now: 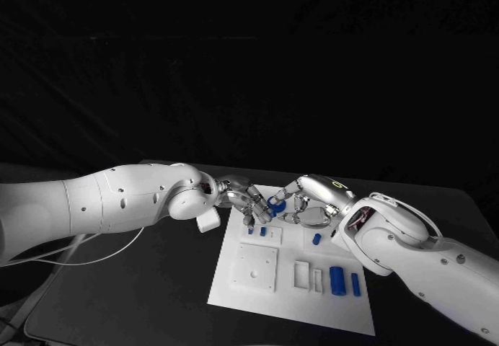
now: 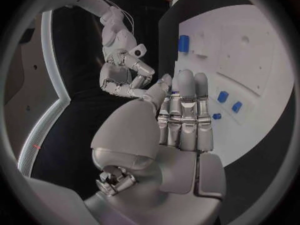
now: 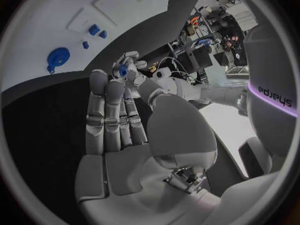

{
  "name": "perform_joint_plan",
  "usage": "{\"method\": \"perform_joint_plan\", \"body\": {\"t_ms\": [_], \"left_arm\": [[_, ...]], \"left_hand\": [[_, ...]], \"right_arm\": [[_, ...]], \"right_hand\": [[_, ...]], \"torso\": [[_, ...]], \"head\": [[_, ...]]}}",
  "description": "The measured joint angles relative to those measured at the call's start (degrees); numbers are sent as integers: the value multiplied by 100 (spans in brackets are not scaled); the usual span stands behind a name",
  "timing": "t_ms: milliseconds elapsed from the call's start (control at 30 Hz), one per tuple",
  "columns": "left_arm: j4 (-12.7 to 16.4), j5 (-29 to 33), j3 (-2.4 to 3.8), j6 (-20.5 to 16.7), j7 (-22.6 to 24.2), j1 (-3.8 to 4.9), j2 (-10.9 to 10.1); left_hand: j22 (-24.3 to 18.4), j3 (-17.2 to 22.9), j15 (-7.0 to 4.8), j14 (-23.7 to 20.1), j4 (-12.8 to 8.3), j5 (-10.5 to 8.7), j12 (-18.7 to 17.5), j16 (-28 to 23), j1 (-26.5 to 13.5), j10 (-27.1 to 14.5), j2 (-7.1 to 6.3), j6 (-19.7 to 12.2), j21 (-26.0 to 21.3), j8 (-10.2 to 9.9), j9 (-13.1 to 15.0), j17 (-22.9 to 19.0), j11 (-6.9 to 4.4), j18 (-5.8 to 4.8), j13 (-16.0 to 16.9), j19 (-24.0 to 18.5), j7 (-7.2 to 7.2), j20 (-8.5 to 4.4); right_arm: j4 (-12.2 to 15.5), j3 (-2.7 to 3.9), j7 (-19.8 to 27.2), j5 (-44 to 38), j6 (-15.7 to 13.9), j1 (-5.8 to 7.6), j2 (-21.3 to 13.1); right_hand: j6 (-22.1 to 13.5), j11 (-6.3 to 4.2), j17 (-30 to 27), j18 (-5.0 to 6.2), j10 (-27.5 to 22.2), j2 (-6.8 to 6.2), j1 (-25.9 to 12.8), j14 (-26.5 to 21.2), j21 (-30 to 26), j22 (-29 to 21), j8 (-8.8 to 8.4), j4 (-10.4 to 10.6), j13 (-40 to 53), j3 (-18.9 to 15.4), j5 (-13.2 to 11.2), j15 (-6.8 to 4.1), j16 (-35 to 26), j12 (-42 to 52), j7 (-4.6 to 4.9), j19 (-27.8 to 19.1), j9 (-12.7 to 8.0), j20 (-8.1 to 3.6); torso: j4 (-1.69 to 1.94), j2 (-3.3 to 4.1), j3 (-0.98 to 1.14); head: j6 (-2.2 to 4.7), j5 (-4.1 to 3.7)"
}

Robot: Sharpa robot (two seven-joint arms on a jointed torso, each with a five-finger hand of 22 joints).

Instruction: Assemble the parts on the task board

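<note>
My left hand (image 1: 245,201) hovers over the far end of the white task board (image 1: 272,301) and pinches a small blue part (image 3: 123,71) between thumb and fingertip. My right hand (image 1: 308,202) faces it close by, fingers curled and nothing in them. A round blue part (image 3: 57,60) lies on the board's far end, seen between the two hands (image 1: 275,206). Two small blue parts (image 1: 257,231) stand just in front of my left hand. Another blue part (image 1: 316,238) stands near my right hand.
A blue cylinder (image 1: 337,280) and a thin blue bar (image 1: 355,283) lie at the board's right side, beside narrow slots (image 1: 301,274). A square white plate (image 1: 257,267) sits on the board's left half. Black table (image 1: 146,288) surrounds the board.
</note>
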Motion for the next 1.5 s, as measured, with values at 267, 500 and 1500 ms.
{"method": "perform_joint_plan", "body": {"t_ms": [267, 500, 1500], "left_arm": [[2, 221, 0, 64, 2, 0, 0], [-6, 384, 0, 95, 3, 0, -5], [-5, 610, -5, 161, -26, 0, -12]], "left_hand": [[5, 0, 0, 0, 0, -1, -3, 0, 0, 0, -1, -1, 0, 14, 3, 0, 0, 0, 0, 0, -2, 0], [5, -1, 9, 8, 0, -2, -4, 0, 0, -1, -2, 11, 0, 20, 5, 0, 1, 0, -1, 0, 10, 0], [8, -13, 11, 8, 3, -46, -4, 0, 36, -1, -70, 17, 0, 0, 126, -4, 1, 0, -5, 0, -6, 0]], "right_arm": [[-19, -44, -85, -100, -164, -19, 31], [-10, -62, -112, -134, -189, -31, 21], [23, -69, -107, -122, -277, -100, 44]], "right_hand": [[105, -62, 0, -59, 262, 0, 0, 36, 1, -1, 0, 0, 1, 33, -27, -34, -5, 0, -22, 21, 0, -19], [212, -111, 1, -124, 435, 0, 0, 51, -23, -1, 0, 1, 1, 33, -26, -48, -6, 0, -46, 40, 0, -38], [401, -203, 37, -175, 629, 138, -76, 114, -23, -2, 0, 0, 2, -66, -26, -111, -7, 0, -114, 48, 6, -113]], "torso": [[-1, 0, -2], [1, -1, -7], [3, -3, -6]], "head": [[-1, -2], [-3, 0], [-23, 27]]}}
